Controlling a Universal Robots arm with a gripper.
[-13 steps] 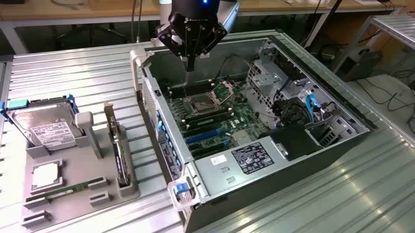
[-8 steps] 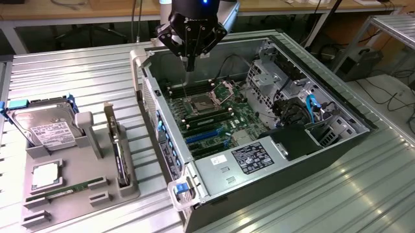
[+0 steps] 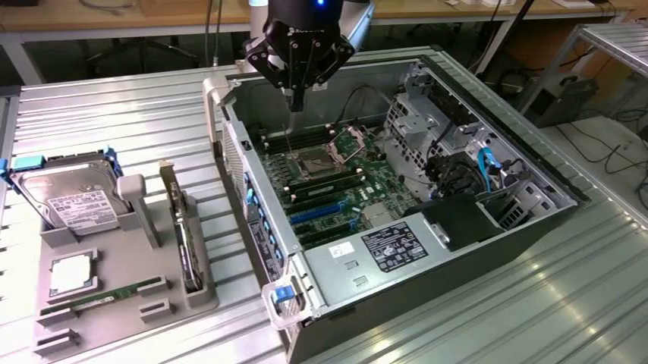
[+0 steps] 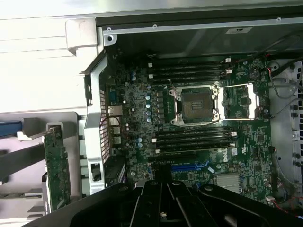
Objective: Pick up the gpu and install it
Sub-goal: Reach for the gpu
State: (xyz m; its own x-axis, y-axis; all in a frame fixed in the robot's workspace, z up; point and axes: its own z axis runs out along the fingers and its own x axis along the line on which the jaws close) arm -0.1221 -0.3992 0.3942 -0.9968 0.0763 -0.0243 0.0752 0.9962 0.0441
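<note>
The gpu stands on its edge in a grey holder on the exterior view's left, outside the computer case, with its silver bracket at the far end. In the wrist view the gpu shows a green board face beside the case wall. My gripper hangs over the far end of the open case, well apart from the gpu, fingers shut and pointing down with nothing held. In the wrist view the gripper sits over the motherboard.
The open case lies on a ribbed metal table with its motherboard, processor socket and blue slots exposed. The holder also carries a hard drive, a processor and a green memory stick.
</note>
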